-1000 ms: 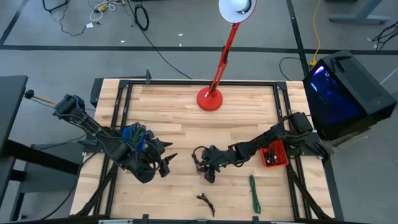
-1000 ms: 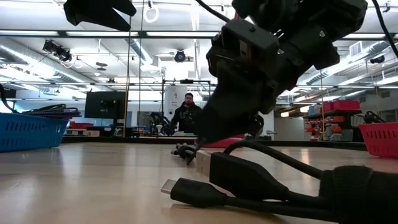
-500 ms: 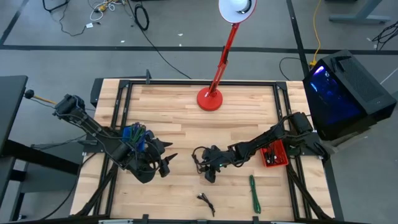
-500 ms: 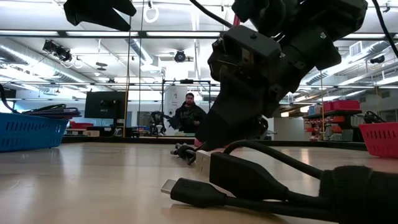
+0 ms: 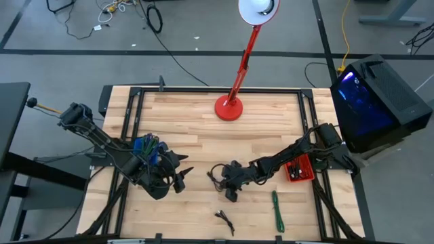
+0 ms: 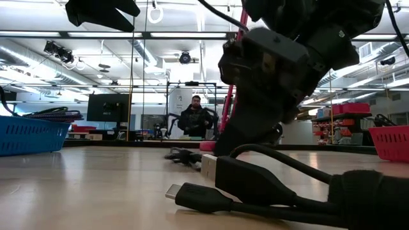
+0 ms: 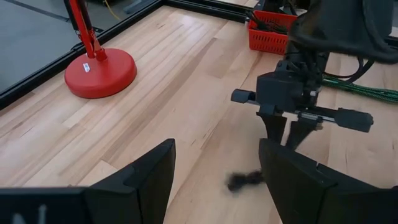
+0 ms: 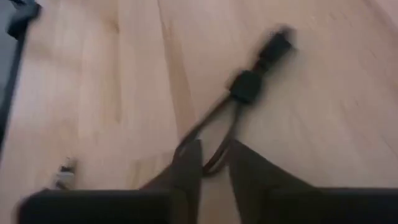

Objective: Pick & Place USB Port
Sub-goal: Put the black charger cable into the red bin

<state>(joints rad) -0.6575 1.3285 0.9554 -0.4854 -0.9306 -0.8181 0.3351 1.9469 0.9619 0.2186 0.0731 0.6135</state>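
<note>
- We see the black USB cable (image 8: 249,87) lying looped on the wooden surface (image 5: 264,135), near the middle, its plug end pointing away from the right arm.
- Our right gripper (image 5: 231,192) is low over it; its fingers (image 8: 186,168) are nearly together, pinching the cable's loop.
- Our left gripper (image 5: 182,179) waits just beside the blue basket (image 5: 146,150), fingers (image 7: 152,174) spread, nothing between them.
- A red basket (image 5: 298,169), green cable (image 5: 277,210) and red lamp (image 5: 229,107) lie farther out.

A red lamp (image 5: 228,107), red basket (image 5: 297,169), blue basket (image 5: 146,150) and green cable (image 5: 277,211) on pale wood.
</note>
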